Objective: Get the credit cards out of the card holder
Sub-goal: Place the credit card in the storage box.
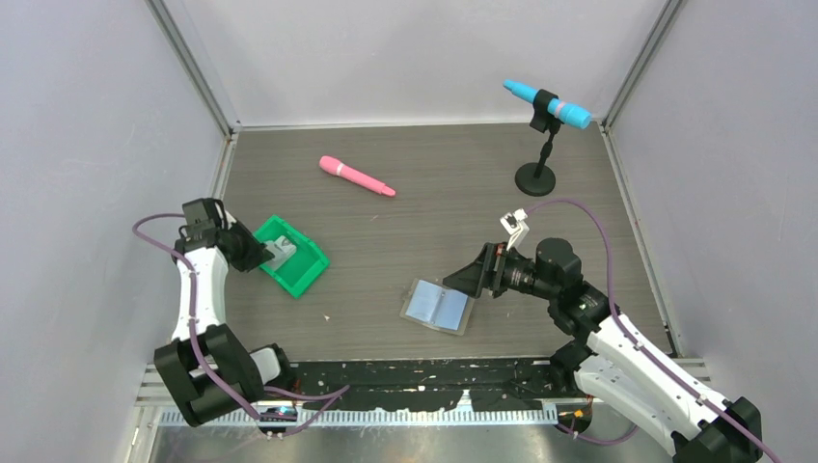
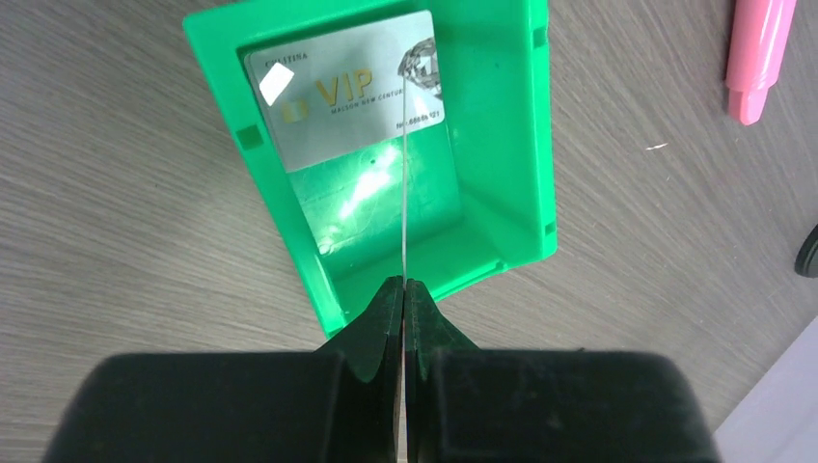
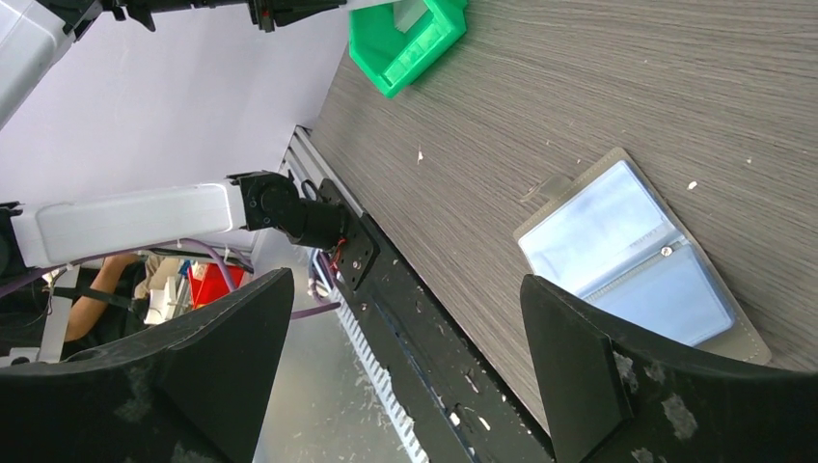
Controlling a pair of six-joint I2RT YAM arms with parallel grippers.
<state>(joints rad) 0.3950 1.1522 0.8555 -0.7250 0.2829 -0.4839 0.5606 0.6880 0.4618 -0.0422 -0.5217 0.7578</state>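
Green tray (image 2: pixel 289 241); whitish-grey credit card (image 2: pixel 338 96), gold VIP print. Grey card holder (image 3: pixel 627 241), pale blue pockets. Pink microphone (image 1: pixel 357 177).

The card holder (image 1: pixel 439 307) lies open and flat on the table (image 1: pixel 434 193), right of centre and towards the near edge, a little skewed. It is a grey folder, and both of its pages show pale blue clear pockets. One card (image 2: pixel 338 92), silver-grey with gold "VIP" print and a diamond picture, rests face up inside the green tray (image 2: pixel 289 227) on the left. A second card (image 2: pixel 404 193) stands edge-on over the tray, seen as a thin line, pinched in the left gripper (image 2: pixel 404 285).
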